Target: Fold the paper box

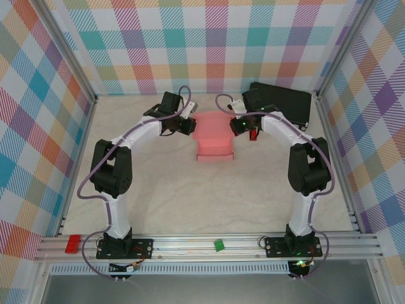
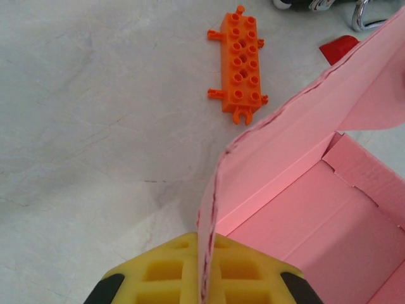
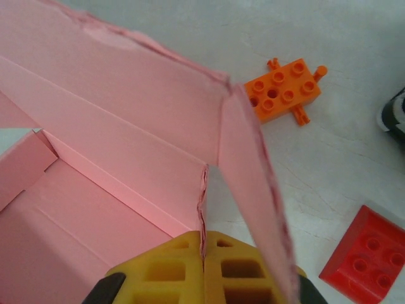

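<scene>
Top external view had the paper box lying toward the far middle of the table, squarely between the two hands. The left gripper was at its left edge and the right gripper at its right edge, neither arm nearer than the other. Its long axis appeared to run near to far.

In the left wrist view the yellow pads were pressed together on a raised side flap, with thin card standing between them. In the right wrist view the pads likewise pinched an upright wall at a corner seam.

An orange toy and a red block lay on the table outside the box, apart from it. The rear parts of the fingers were cut off by the frame edges, so how deep each bite went could not be told.
</scene>
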